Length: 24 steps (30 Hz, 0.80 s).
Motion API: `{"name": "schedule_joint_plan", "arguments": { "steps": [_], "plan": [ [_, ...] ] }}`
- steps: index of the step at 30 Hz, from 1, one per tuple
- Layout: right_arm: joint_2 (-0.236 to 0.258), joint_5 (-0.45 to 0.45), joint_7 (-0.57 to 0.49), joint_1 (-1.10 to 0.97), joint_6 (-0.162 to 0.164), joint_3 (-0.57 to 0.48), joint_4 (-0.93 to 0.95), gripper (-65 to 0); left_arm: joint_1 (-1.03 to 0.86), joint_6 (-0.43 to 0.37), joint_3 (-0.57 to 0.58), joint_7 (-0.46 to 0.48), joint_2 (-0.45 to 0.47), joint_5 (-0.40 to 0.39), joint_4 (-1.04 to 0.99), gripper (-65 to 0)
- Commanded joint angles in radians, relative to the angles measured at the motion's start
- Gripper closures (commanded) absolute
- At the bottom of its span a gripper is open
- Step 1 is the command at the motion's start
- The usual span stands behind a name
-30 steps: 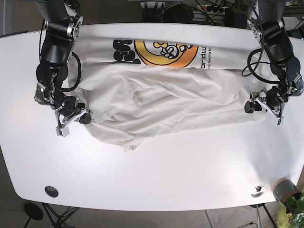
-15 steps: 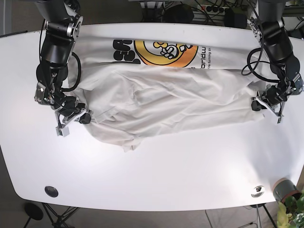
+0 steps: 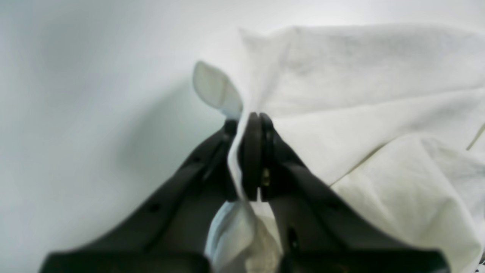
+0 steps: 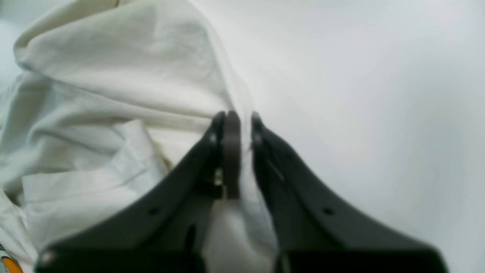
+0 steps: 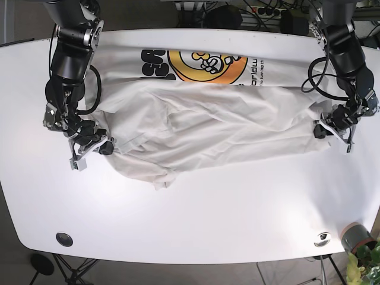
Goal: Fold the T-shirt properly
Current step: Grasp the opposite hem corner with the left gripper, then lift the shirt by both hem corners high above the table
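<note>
Two end effectors pinch the white T-shirt (image 5: 208,119) on the table (image 5: 196,219): the left end effector (image 3: 252,121) and right end effector (image 4: 235,121) each squeeze an edge.

Broad white table with rounded corners (image 5: 196,225), seen from above. A crumpled white cotton T-shirt with an orange-and-yellow round print and black lettering (image 5: 214,119) lies spread across its far half, the printed band along the far edge, one rumpled corner reaching toward the near side. Two small round fittings sit in the tabletop near the front: a dark one (image 5: 64,239) and a silvery one (image 5: 322,238).
</note>
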State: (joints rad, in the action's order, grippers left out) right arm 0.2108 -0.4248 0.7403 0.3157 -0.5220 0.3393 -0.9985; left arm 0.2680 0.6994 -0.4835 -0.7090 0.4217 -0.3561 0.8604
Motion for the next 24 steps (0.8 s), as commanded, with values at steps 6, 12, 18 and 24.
{"name": "schedule_joint_plan", "arguments": {
  "steps": [6, 12, 18, 24],
  "plan": [
    [0.025, -0.019, -0.018, 0.03, -0.011, 0.004, -0.066, -2.2, 0.087, -0.001, 0.001, -0.021, 0.012, 0.018, 0.012, 0.0],
    [0.065, -0.019, 0.029, 0.053, -0.005, 0.004, -0.156, -2.2, 0.158, -0.001, 0.001, -0.021, 0.018, 0.019, 0.013, 0.0],
    [0.088, -0.019, 0.109, 0.135, -0.01, 0.024, -0.188, -2.2, 0.242, -0.007, 0.002, -0.021, 0.01, 0.024, 0.024, 0.0],
    [0.1, -0.019, 0.172, 0.227, -0.011, 0.025, -0.188, -2.2, 0.285, -0.011, 0.002, -0.057, -0.04, 0.019, 0.161, 0.0]
  ]
}}
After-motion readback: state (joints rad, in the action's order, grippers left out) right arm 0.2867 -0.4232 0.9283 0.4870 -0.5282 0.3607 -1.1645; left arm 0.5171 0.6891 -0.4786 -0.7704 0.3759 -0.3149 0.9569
